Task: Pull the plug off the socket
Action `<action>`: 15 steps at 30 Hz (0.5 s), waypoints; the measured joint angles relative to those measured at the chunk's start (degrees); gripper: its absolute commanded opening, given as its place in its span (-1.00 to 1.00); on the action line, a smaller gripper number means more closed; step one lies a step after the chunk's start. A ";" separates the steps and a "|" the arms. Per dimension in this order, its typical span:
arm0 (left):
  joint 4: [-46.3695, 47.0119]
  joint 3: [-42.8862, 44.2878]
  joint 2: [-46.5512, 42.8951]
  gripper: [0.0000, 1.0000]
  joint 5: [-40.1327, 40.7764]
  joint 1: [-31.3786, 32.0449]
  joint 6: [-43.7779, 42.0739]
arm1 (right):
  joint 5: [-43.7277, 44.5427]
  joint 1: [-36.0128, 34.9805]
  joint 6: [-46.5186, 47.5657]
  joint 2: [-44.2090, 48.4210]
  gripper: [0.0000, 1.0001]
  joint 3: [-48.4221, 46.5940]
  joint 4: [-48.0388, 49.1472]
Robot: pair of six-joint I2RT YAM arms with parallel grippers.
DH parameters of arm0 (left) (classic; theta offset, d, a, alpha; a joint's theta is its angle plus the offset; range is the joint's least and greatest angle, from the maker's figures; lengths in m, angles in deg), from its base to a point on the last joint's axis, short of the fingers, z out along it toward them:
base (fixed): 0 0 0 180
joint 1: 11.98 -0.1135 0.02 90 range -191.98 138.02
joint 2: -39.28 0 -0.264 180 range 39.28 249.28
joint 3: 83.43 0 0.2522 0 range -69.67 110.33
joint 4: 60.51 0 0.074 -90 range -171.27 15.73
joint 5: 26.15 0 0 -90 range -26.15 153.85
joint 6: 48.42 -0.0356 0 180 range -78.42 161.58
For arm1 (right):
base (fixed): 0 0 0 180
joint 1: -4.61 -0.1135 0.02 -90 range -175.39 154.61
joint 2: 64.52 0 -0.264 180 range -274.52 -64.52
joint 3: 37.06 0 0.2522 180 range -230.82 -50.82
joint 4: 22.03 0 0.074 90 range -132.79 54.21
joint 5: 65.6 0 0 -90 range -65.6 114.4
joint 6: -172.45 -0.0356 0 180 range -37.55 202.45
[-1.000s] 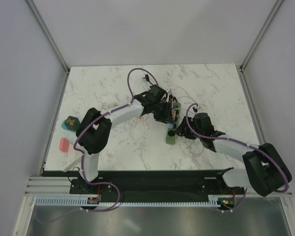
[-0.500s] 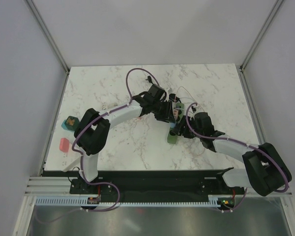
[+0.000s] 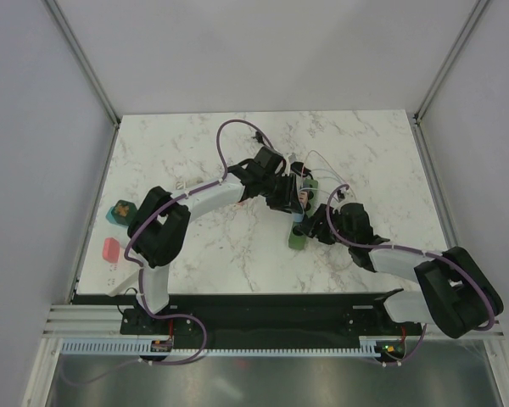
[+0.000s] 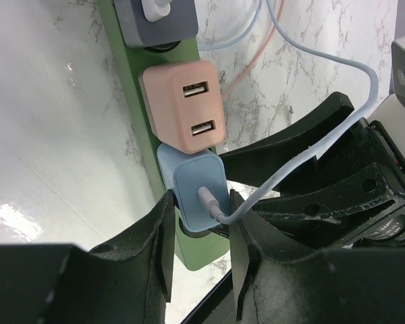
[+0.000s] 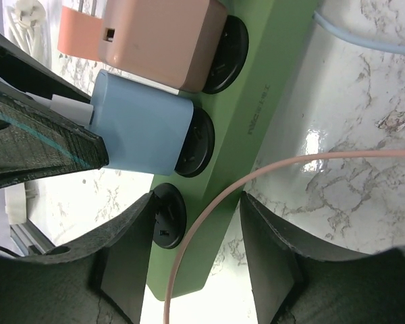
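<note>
While the blue plug (image 4: 196, 185) sits seated in the green power strip (image 5: 256, 115) near the middle of the counter (image 3: 195, 153), left gripper (image 4: 201, 202) pinches it, right gripper (image 5: 197, 202) straddles the strip's end, pull not yet done.

White arms (image 3: 210, 193) — black joints (image 3: 165, 225), purple cables (image 3: 223, 140)

The boxy plastic plug (image 4: 197, 189) is pale blue, the long plastic socket strip (image 4: 129, 81) green, the marble tabletop (image 4: 47, 101) white with grey veins.
</note>
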 measured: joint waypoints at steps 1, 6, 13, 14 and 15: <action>0.24 -0.02 0.00 -0.96 -0.04 -0.02 0.26 | -0.13 0.17 -0.31 -0.02 0.21 0.13 0.31; 1.79 -1.11 -0.48 -0.96 -0.87 -0.39 1.55 | -2.05 1.68 -2.10 -0.85 0.25 1.40 3.15; 3.13 -1.88 -0.61 -0.95 -2.49 -0.63 3.17 | -7.39 4.28 -6.60 -5.31 0.13 4.31 12.48; 3.30 -1.88 -0.61 -0.95 -2.89 -0.68 3.45 | -7.89 4.35 -7.21 -5.95 0.00 4.44 13.60; 3.34 -1.88 -0.61 -0.96 -2.97 -0.68 3.48 | -8.09 4.35 -7.54 -6.32 -0.08 4.50 14.16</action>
